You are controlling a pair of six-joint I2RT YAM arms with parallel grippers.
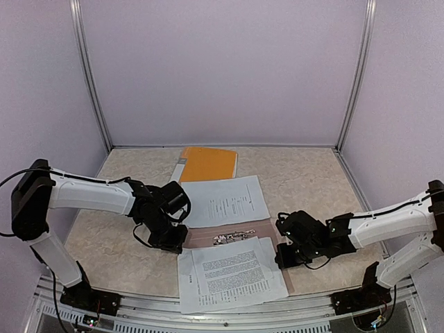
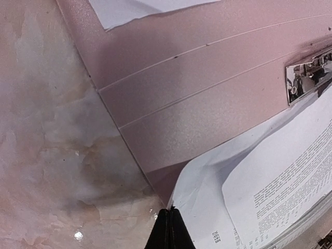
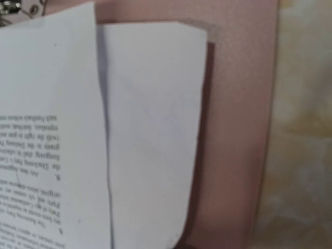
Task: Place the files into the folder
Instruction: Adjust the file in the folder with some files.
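White printed sheets, the files (image 1: 232, 274), are seen stacked slightly askew at the 6 o'clock side of the table (image 1: 104, 236), laid over the near half of an open taupe folder (image 1: 201, 237). At 9 o'clock of the stack the left gripper (image 1: 172, 239) is held low over the folder's left edge. Its jaws are clenched together and the corner of the lowest sheet is pinched between them. In the left wrist view the joined fingertips (image 2: 161, 238) are found right at the corner of the lowest sheet. At 3 o'clock of the stack the right gripper (image 1: 283, 257) is held low by the folder's right edge and is closed likewise. The right edge of the lowest sheet is in its grasp, and its fingers are not caught by its own camera. A metal clip (image 1: 234, 236) is fixed along the folder's spine, just beyond the stack. Toward 12 o'clock another printed sheet (image 1: 225, 201) is spread over the folder's far half. Behind it an orange cover (image 1: 207, 164) is laid flat near the back wall.
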